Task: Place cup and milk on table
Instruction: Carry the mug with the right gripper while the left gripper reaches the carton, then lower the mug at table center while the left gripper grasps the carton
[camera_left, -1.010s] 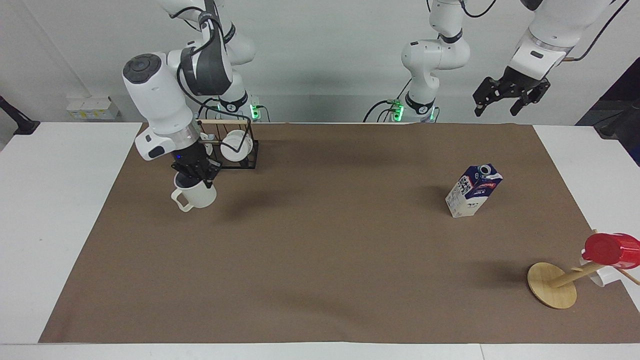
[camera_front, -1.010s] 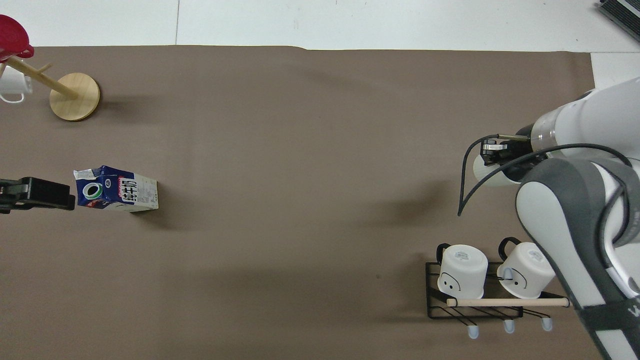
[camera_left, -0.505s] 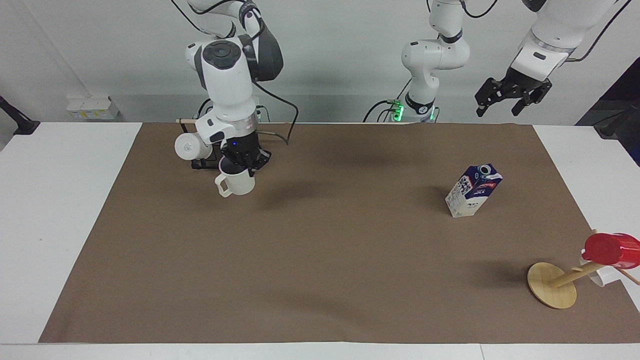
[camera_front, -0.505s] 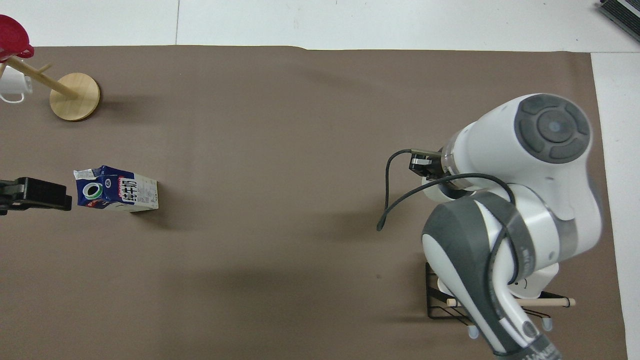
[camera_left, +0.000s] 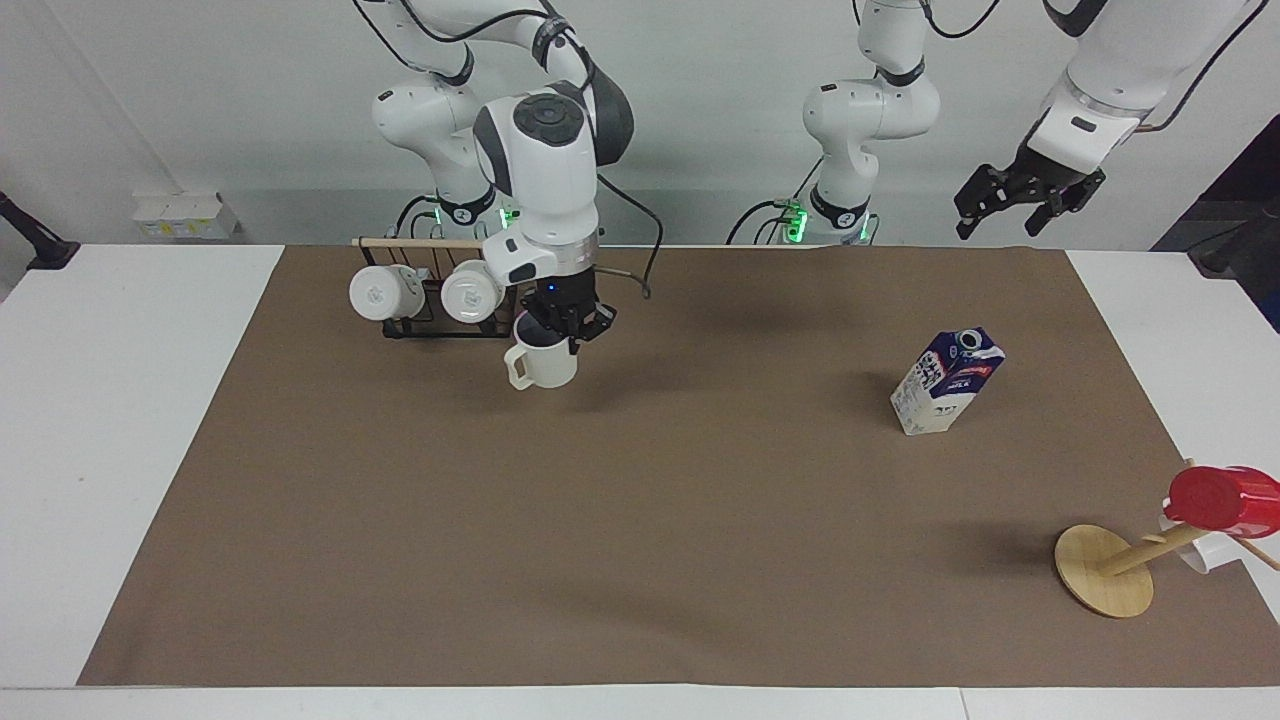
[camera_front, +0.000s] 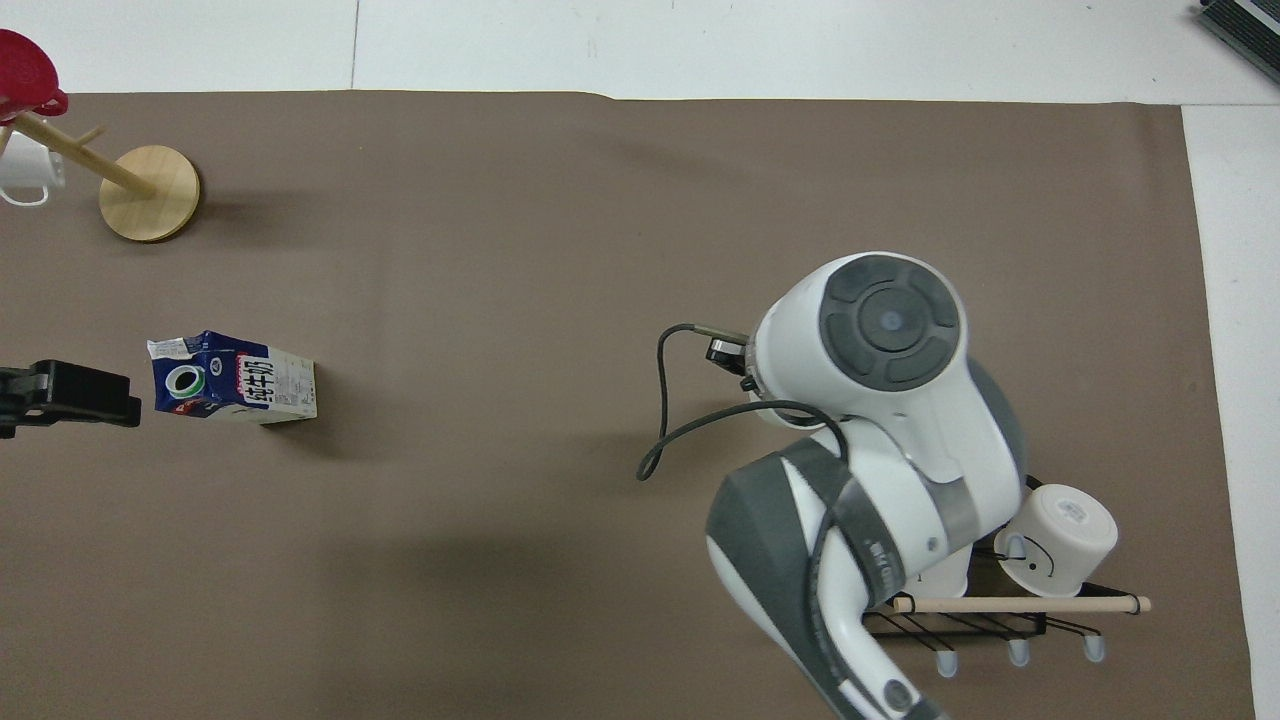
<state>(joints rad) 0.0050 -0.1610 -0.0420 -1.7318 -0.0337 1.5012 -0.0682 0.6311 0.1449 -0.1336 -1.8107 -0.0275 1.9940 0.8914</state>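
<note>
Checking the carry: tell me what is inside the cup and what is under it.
Right gripper is shut on the cup rim, one finger inside. The rest of the interior is covered. Below: brown sheet on the table.

Worktop (camera_left: 120, 420): smooth white, covered by matt brown paper-like sheet (camera_left: 640, 520). Cup (camera_left: 545, 364): smooth cream ceramic look. Milk carton (camera_left: 945, 382): printed paperboard. Stand (camera_left: 1103, 570): pale wood. Red cup (camera_left: 1222, 497): glossy. Rack (camera_front: 960, 615): black wire.

Right gripper (camera_left: 563, 335) carries the cup (camera_left: 542, 364) over the table (camera_left: 700, 520).
</note>
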